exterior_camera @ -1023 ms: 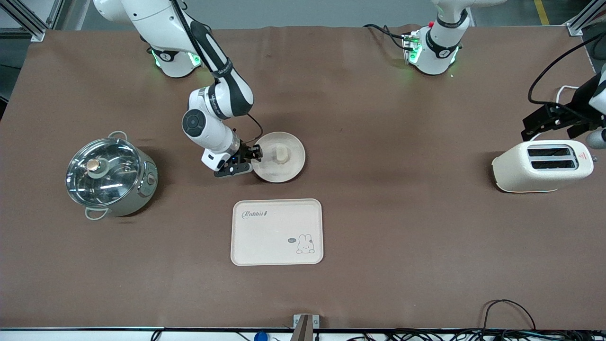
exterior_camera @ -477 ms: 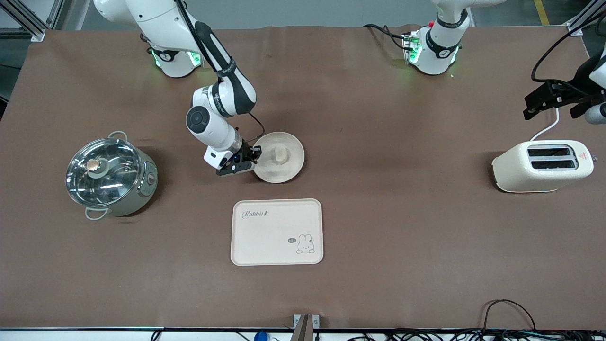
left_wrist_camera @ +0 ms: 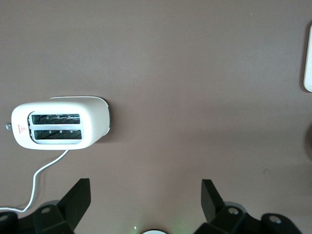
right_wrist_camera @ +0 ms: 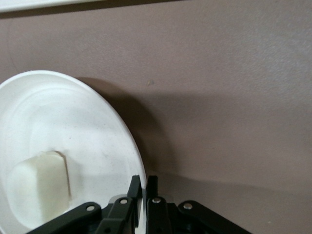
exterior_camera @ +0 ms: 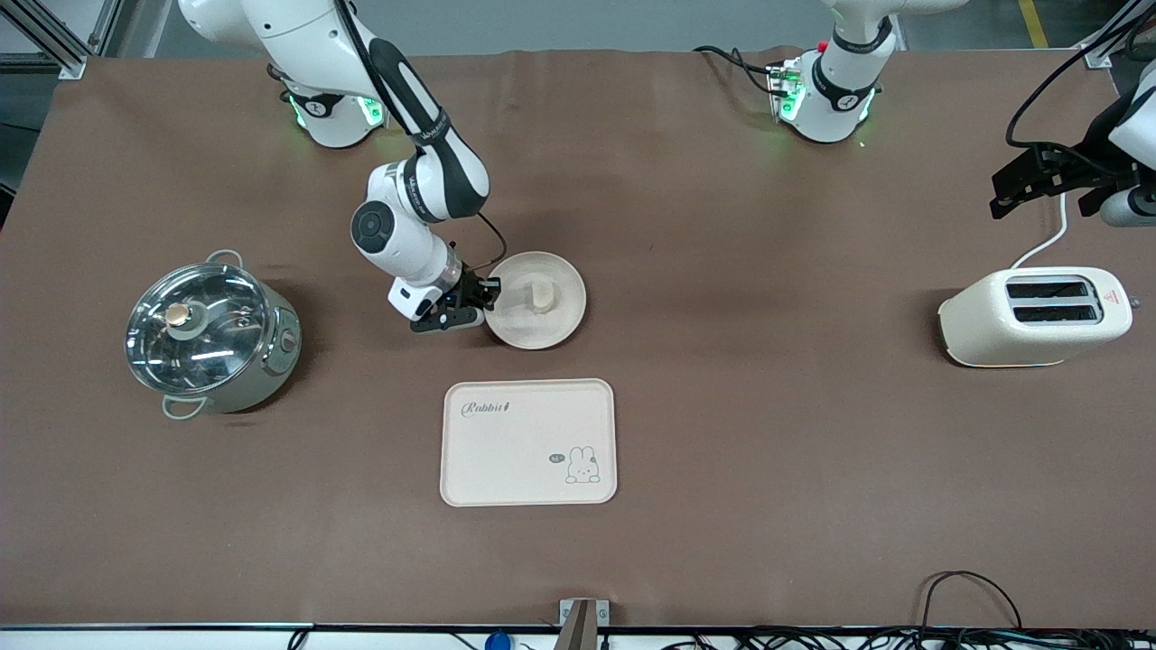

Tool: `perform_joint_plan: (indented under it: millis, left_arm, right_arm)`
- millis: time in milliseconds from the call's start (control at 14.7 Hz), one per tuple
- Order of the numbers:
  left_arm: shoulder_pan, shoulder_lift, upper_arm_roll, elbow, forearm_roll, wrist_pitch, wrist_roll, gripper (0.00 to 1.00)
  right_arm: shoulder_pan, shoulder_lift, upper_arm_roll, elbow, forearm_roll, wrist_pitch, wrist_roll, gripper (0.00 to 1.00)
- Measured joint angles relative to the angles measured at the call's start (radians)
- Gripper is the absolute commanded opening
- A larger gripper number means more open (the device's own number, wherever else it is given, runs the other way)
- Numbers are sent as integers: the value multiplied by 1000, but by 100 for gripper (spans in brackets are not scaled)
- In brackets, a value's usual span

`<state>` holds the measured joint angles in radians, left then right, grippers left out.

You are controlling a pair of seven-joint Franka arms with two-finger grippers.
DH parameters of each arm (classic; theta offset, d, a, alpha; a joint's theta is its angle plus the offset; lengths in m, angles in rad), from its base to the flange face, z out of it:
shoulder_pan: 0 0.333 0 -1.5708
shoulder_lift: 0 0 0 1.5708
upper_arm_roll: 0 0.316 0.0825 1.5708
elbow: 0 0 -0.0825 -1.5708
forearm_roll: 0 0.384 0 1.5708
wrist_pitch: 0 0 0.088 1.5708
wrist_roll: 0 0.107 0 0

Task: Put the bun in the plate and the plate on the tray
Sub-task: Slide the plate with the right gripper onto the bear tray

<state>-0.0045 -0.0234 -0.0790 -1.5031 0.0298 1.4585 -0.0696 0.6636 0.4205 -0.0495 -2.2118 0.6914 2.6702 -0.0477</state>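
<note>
My right gripper (exterior_camera: 485,302) is pinched on the rim of the plate (exterior_camera: 553,329), and in the right wrist view my fingers (right_wrist_camera: 152,187) are pressed together with the plate's edge between them. The bun (exterior_camera: 541,295) sits in the plate, so that half of the job is done. Over the last second the plate has slid slightly toward the left arm's end of the table and my right gripper has closed on its rim, without lifting it yet. The tray (exterior_camera: 528,442) lies bare, nearer the front camera than the plate. My left gripper (left_wrist_camera: 146,202) hangs spread over the toaster (exterior_camera: 1035,316), pulled back, waiting.
</note>
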Motion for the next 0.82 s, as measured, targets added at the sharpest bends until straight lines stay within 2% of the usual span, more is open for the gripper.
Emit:
perform_joint_plan:
  millis: [409, 682, 818]
  left_arm:
    - [-6, 0, 0, 0, 0, 0, 0, 100]
    - [-9, 0, -2, 1, 0, 1, 0, 100]
    - [-13, 0, -2, 2, 0, 1, 0, 100]
  right_arm:
    - [-4, -2, -9, 100, 130, -61, 2, 0]
    - [-74, 4, -19, 190, 147, -72, 4, 0]
    - [-125, 36, -20, 251, 147, -83, 4, 0]
